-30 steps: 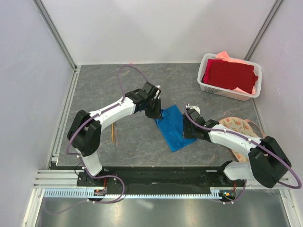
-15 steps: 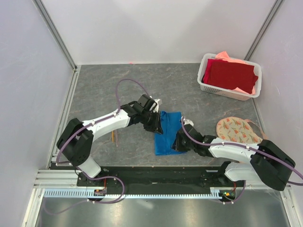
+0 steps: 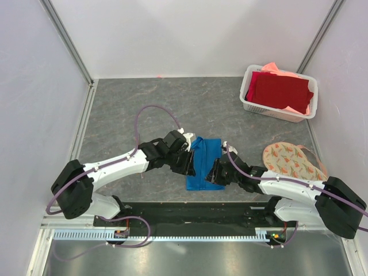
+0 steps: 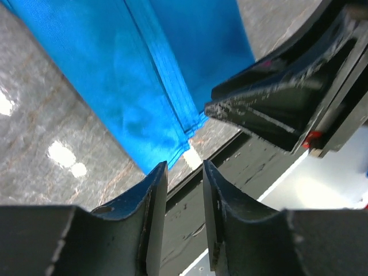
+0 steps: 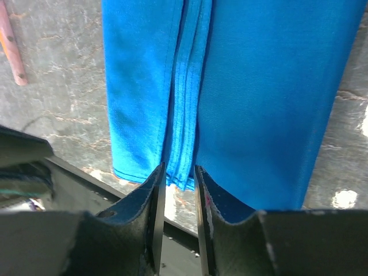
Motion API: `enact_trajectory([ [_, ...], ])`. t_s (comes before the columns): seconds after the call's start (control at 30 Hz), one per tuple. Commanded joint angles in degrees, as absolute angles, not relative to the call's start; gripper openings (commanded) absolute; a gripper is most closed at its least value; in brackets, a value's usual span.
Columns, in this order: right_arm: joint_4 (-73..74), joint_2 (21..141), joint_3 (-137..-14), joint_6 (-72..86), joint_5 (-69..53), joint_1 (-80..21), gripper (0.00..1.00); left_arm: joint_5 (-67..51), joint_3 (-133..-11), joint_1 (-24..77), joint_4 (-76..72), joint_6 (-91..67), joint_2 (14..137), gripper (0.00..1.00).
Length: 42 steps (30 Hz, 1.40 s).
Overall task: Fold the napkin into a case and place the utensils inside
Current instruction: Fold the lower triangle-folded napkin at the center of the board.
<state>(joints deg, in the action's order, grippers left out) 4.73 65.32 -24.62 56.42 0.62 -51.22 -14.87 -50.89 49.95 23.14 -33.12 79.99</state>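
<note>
- Top view: napkin [image 3: 202, 172] folded into a strip, long axis running far to near, flanked by left gripper [image 3: 190, 164] and right gripper [image 3: 215, 172], both just beside it; basket [image 3: 273, 112] well apart, holding dark red cloth [image 3: 279, 89] over salmon cloth [image 3: 270, 67]
- Left wrist: jaws slightly parted, gripping nothing; napkin's near corner just ahead
- Right wrist: jaws narrowly parted, empty; layered hem straight ahead, utensil stick [image 5: 11, 49] off to its left

napkin [image 3: 204, 167]: plain blue, no print
basket [image 3: 270, 111] beyond napkin: no label readable
mat [image 3: 290, 160] right of napkin: floral pattern, no words

White arms [image 3: 115, 167] w/ blk joints [image 3: 154, 150], purple cables [image 3: 153, 107].
</note>
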Motion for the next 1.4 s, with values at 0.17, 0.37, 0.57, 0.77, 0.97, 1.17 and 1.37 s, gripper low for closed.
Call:
enact_trajectory([
  [0.17,0.53,63.02,-23.12,60.03,0.09,-51.33,0.31,-3.18,-51.32,57.64,21.97,-31.64,78.66,0.41],
  [0.37,0.53,63.11,-21.19,60.20,0.17,-51.33,0.27,5.70,-52.04,65.03,18.39,-32.78,81.21,0.44],
  [0.57,-1.93,65.21,-20.92,60.03,-1.67,-51.24,0.31,11.51,-53.00,71.01,15.91,-32.52,85.77,0.51],
  [0.77,-2.81,65.13,-19.43,60.29,-2.02,-51.24,0.32,18.79,-54.93,74.62,16.61,-30.76,92.27,0.51],
  [0.97,-3.08,64.77,-18.55,60.03,-2.20,-51.24,0.32,24.25,-56.16,75.67,19.77,-30.32,94.48,0.49],
  [1.17,-3.95,65.04,-18.19,60.12,-2.64,-51.24,0.32,25.66,-56.69,76.20,19.86,-30.41,95.71,0.46],
  [1.37,-3.87,65.48,-19.07,59.94,-2.37,-51.15,0.32,24.43,-56.60,76.64,20.13,-30.67,96.94,0.43],
])
